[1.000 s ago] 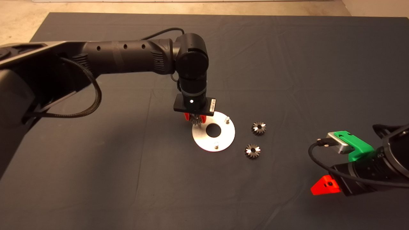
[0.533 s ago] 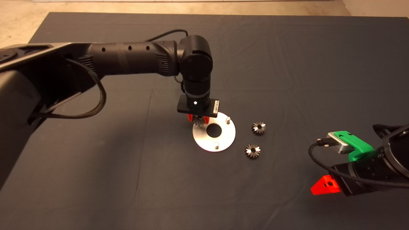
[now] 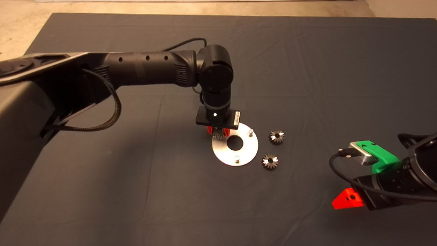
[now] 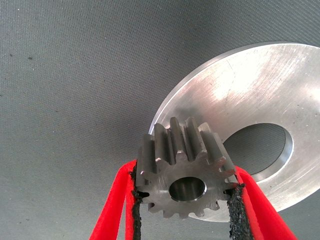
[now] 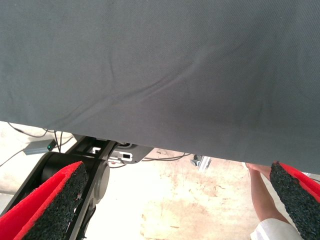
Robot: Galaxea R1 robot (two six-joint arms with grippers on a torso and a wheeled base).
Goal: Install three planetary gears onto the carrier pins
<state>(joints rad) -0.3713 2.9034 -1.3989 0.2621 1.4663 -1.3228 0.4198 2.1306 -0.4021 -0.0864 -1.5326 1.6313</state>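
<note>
Planetary gears, head view: one gear (image 3: 217,135) is clamped in the left gripper (image 3: 217,131), which hangs at the far-left rim of the carrier disc (image 3: 245,152). Two further gears lie flat on the mat (image 3: 136,191) to the disc's right, one (image 3: 276,137) near its far-right edge, one (image 3: 270,161) near its near-right edge; neither touches the disc. Two carrier pins stand bare: one (image 3: 250,131) at the far right, one (image 3: 237,158) at the near edge. The third pin is hidden under the gripper and held gear; whether the bore is over it cannot be told from above. Right gripper (image 3: 348,199) is parked at the lower right edge, well apart from the parts.

Left wrist view: both red fingers (image 4: 112,212) press their black pads against opposite tooth flanks of the gear (image 4: 182,170), so the grip is across the diameter. The bore axis looks tilted rather than square to the disc (image 4: 240,95). The gear overlaps the disc's rim, beside the central hole. No pin shows in this view, nor through the bore. Judgement: the seating turns on bringing the bore in line with the hidden pin and levelling the gear; a tilted gear risks catching on the pin's top.

Right wrist view: the right gripper's pads (image 5: 57,202) stand wide apart with nothing between them, over the mat's edge. Beyond the edge, bare floor, cables and a person's bare leg show.
</note>
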